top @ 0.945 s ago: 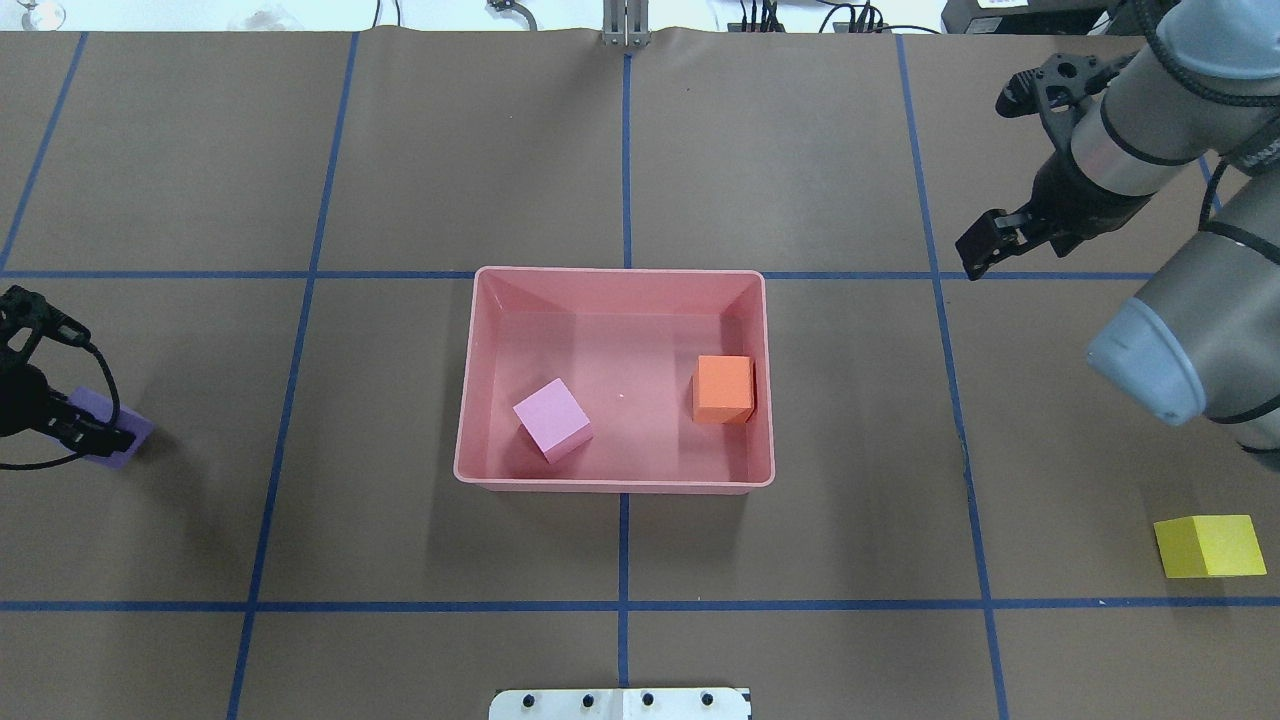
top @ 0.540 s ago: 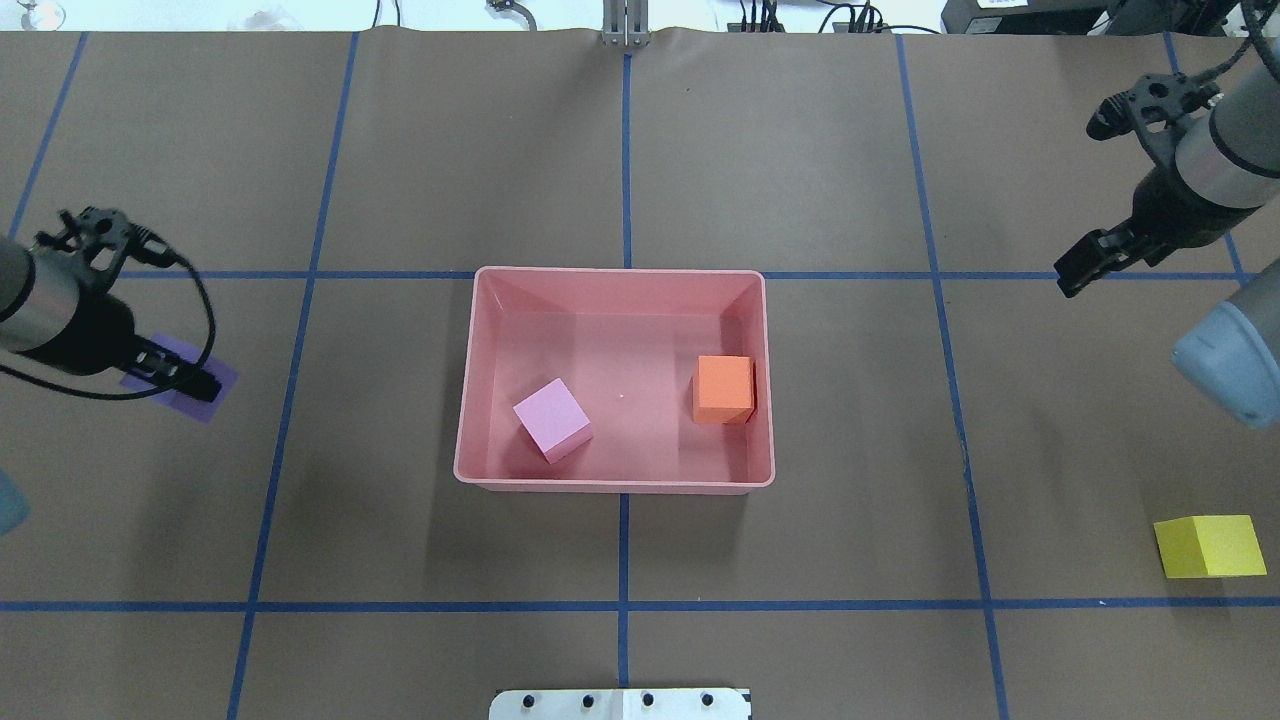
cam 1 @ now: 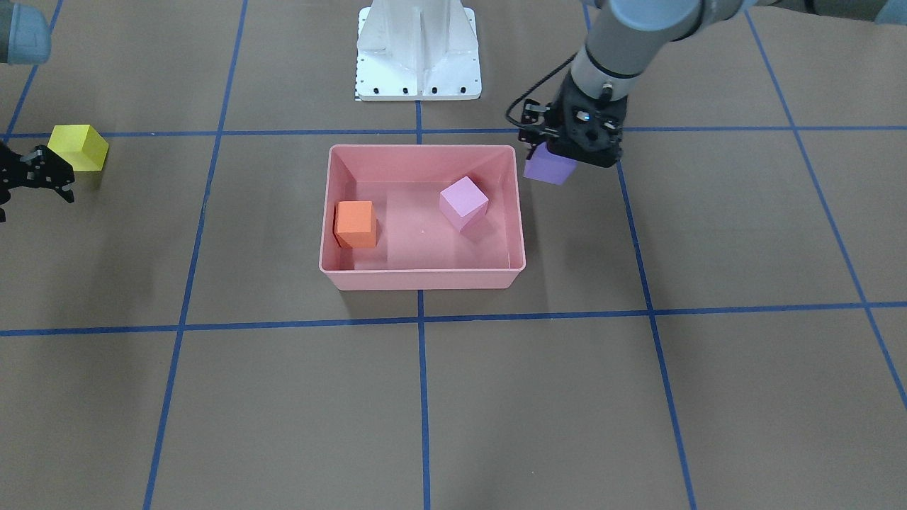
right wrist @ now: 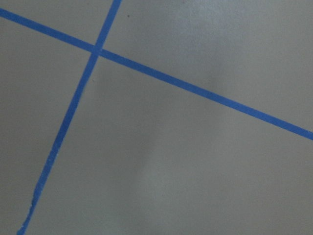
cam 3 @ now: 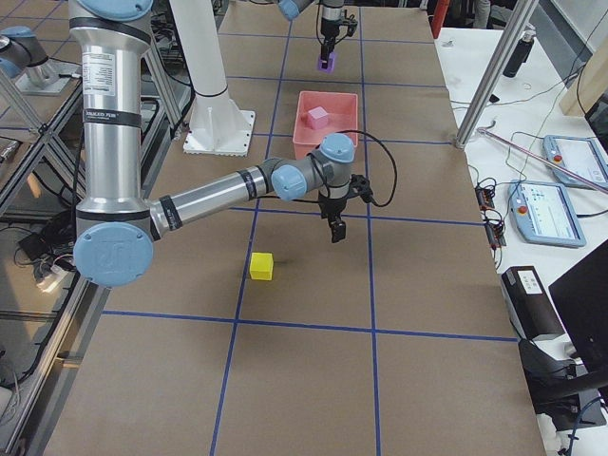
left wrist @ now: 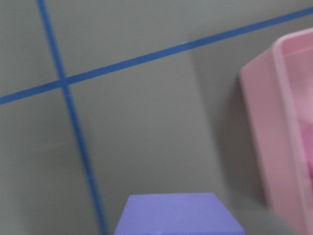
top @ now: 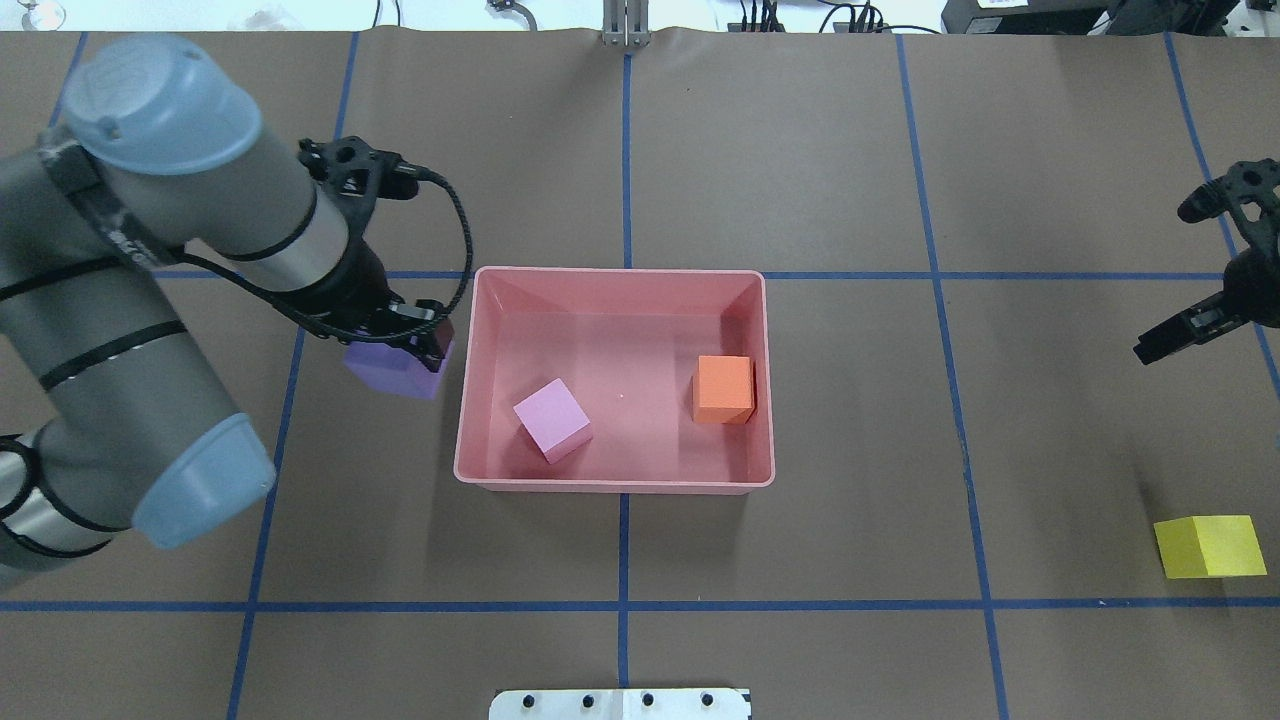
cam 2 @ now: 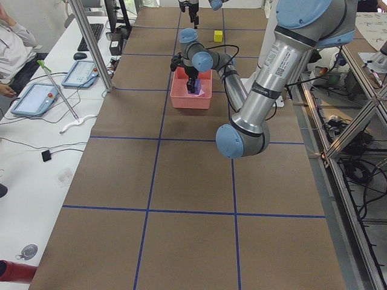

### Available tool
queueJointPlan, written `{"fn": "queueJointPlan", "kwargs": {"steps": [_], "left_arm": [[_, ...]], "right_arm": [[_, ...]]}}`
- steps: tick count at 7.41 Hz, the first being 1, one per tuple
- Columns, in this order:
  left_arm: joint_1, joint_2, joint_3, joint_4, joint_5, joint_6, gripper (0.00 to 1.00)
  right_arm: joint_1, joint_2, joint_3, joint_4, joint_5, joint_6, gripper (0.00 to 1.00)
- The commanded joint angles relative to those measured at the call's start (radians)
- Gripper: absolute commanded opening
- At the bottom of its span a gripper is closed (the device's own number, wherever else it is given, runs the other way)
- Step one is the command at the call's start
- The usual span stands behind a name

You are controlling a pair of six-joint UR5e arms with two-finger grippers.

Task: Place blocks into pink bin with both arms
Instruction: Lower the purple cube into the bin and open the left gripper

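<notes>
I've got the left gripper clamped on the purple block, held in the air just outside the pink bin — it sits off the bin's left wall in the overhead view, not over the rim. In the front-facing view the same purple cube hangs under the left gripper right beside the bin's corner nearest the robot. My left wrist camera shows the cube's top face at the bottom edge, the brown paper and blue tape lines below it, and the bin's pale wall along the right side.

Inside the bin I see the light pink block resting on the floor, turned at an angle, toward the left and near the wall closest to the robot. The orange block sits square against the right wall. The two are well apart.

The right gripper hovers out over bare table on the far right, well away from the bin, with nothing in it — its fingers stand fully open. Its wrist camera shows only paper and crossing tape lines. The yellow block lies on the table near the right edge, closer to the robot than that gripper and apart from it.
</notes>
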Motion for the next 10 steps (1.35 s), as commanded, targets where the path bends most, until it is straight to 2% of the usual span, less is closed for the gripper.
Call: {"fn": "queueJointPlan", "kwargs": {"steps": [1,2,3,4,6,7,8,9,10], "left_arm": [[0.116,-0.213,0.155,0.014,0.099,-0.177,0.34],[0.142,-0.287,0.241,0.009,0.127,-0.222,0.56],[0.142,-0.306,0.280,-0.014,0.129,-0.235,1.00],[0.142,-0.305,0.290,-0.052,0.129,-0.308,1.00],[0.112,-0.285,0.244,-0.046,0.129,-0.309,1.00],[0.083,-0.206,0.180,-0.043,0.123,-0.260,1.00],[0.048,-0.086,0.096,-0.041,0.120,-0.106,1.00],[-0.018,0.030,0.046,-0.043,0.115,0.049,1.00],[-0.098,0.109,0.040,-0.044,0.114,0.210,1.00]], "right_arm": [[0.001,-0.054,0.004,0.035,0.002,0.006,1.00],[0.000,-0.055,0.010,0.037,0.007,0.012,1.00],[0.000,-0.057,0.012,0.037,0.037,0.014,1.00],[0.000,-0.064,0.022,0.039,0.048,0.041,1.00],[-0.003,-0.113,0.028,0.154,0.071,0.145,1.00],[-0.004,-0.148,0.028,0.201,0.074,0.167,1.00],[-0.010,-0.156,0.028,0.210,0.074,0.210,1.00],[-0.032,-0.166,0.028,0.219,0.071,0.256,1.00],[-0.054,-0.210,0.028,0.286,0.067,0.311,1.00]]}}
